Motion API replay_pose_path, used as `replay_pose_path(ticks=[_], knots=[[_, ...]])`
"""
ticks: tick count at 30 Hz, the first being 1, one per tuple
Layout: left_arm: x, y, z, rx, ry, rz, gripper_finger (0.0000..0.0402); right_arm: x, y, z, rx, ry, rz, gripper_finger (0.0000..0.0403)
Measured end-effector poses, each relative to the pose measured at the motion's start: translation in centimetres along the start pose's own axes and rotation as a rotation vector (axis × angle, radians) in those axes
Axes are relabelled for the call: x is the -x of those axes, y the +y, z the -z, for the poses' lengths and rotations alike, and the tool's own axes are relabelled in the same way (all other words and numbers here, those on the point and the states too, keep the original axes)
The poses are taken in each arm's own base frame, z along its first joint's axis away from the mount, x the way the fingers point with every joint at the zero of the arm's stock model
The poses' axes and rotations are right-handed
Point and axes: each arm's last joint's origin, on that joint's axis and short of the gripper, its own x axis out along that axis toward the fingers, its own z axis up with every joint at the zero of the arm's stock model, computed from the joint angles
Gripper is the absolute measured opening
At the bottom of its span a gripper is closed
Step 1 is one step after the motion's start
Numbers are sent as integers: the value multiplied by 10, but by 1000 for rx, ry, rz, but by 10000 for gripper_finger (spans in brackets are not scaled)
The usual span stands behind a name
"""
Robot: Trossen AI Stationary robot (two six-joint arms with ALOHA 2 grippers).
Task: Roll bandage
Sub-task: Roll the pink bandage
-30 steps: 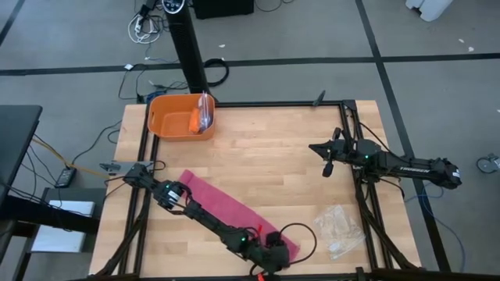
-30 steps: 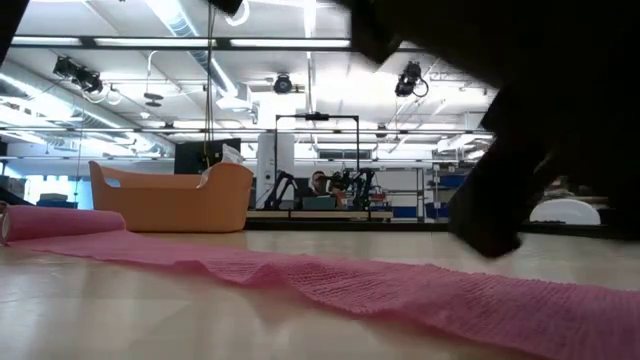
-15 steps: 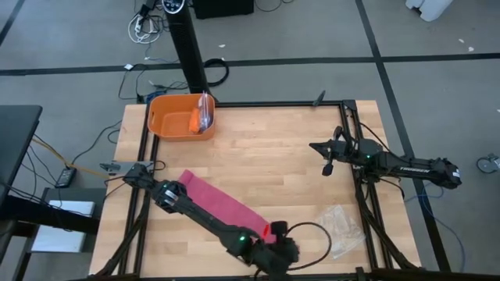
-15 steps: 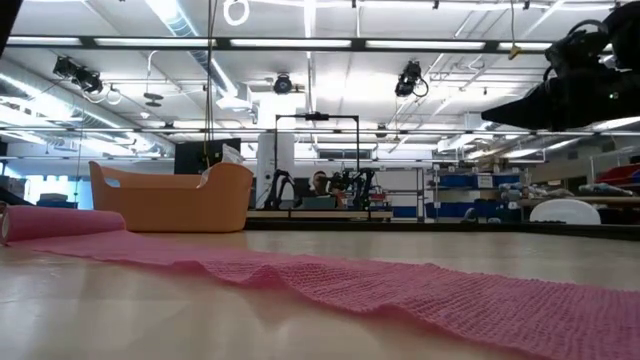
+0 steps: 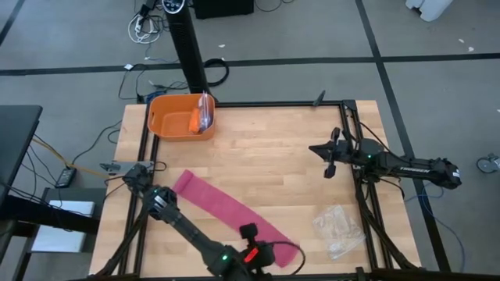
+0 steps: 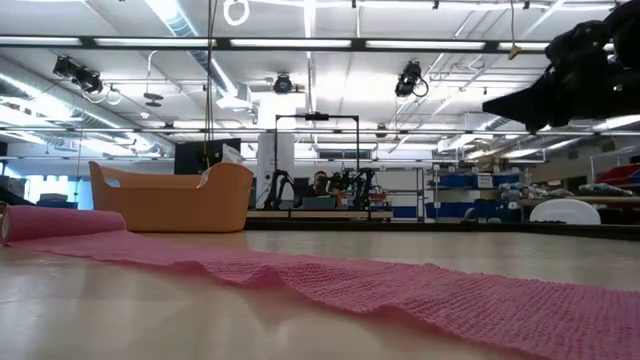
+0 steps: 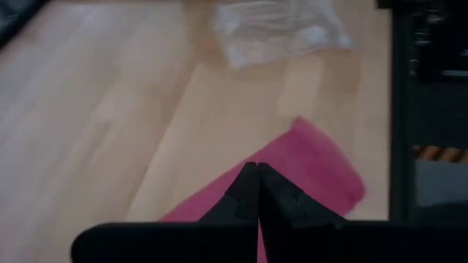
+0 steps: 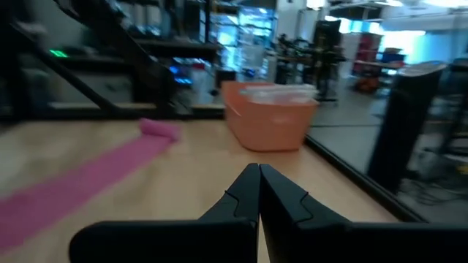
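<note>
Wooden table, flat bandage partly hidden under left pincer, clenched empty, right pincer likewise clenched.

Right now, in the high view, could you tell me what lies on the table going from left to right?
Orange tub → pink bandage, laid flat and slanting across the table → clear plastic bag. The tub's right end overlaps the bandage's left end in this ordering.
</note>
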Motion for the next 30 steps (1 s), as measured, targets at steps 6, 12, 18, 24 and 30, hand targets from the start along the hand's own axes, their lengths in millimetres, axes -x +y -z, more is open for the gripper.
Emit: replay_pose_path(ticks=[6, 12, 18, 24, 30], knots=[[16, -9, 10, 37, -19, -2, 3, 0, 1, -4, -32, -40, -43, 8], [22, -14, 14, 32, -23, 18, 3, 0, 1, -4, -54, -38, -46, 5], [18, -20, 5, -25, -29, 126, 3, 0, 1, -4, -83, -37, -47, 8], [1, -14, -9, -113, 0, 226, 3, 0, 1, -4, -85, -36, -47, 5], [-28, -13, -14, -187, -8, 422, 3, 0, 1, -4, -85, -36, -47, 8]])
